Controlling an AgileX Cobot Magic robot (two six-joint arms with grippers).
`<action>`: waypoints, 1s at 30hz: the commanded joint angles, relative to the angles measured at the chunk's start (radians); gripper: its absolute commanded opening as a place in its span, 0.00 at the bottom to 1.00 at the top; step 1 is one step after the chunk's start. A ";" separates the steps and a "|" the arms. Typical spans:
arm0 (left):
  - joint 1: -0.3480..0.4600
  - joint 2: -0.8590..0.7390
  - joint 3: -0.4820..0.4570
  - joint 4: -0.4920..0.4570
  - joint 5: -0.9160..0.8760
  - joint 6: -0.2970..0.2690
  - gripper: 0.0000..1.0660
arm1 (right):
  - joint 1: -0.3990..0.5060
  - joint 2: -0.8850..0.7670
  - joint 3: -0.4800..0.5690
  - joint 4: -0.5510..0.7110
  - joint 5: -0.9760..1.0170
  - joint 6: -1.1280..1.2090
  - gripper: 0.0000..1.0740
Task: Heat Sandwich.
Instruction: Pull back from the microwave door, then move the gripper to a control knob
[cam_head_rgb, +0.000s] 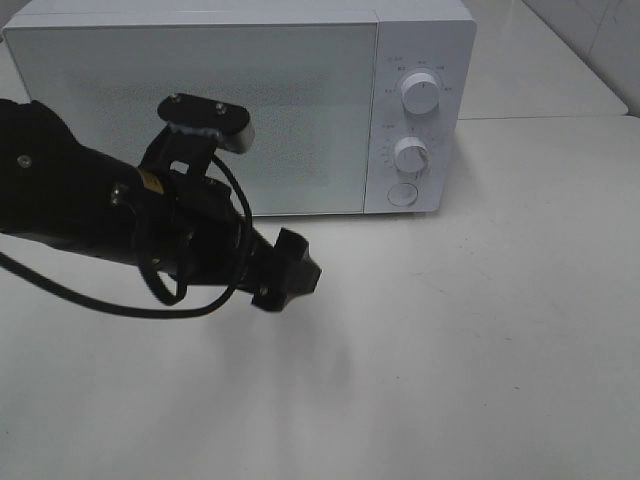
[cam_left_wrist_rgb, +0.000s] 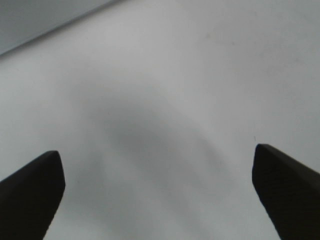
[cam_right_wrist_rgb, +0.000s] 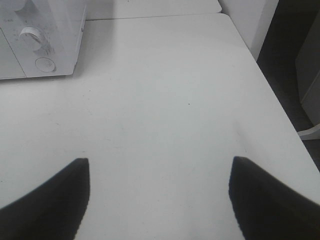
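Exterior high view, looking down on a white table. One white microwave at the back, door shut and frosted, contents impossible to make out. Two knobs on the panel, upper and lower, with one round button beneath. One black arm reaching in from the left, hovering over the table in front of the door, one cable looping below. Left gripper at the tip, angled down toward the tabletop rather than at the door, touching nothing.

Left wrist view: two dark fingers spread wide, with only tabletop and a soft shadow between. Nothing held. Probably kept off the door and panel so as not to block either.

Right wrist view: right gripper low over the table, two fingers apart, nothing between. Microwave panel corner visible ahead, well apart from the fingertips. Absent from the exterior view, so likely waiting at the side, out of the way.

Sandwich: none visible in any of the three views, and no plate either. Possibly inside the microwave, given the shut door, though impossible to confirm through the frosted front. If so, a knob turn looks like the remaining step.
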 joint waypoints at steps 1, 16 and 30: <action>0.033 -0.043 0.002 0.084 0.185 -0.012 0.91 | -0.004 -0.030 0.002 0.001 -0.015 -0.007 0.70; 0.465 -0.382 0.002 0.145 0.692 -0.169 0.91 | -0.004 -0.030 0.002 0.001 -0.015 -0.007 0.70; 0.711 -0.748 0.049 0.412 0.958 -0.413 0.91 | -0.004 -0.030 0.002 0.001 -0.015 -0.007 0.70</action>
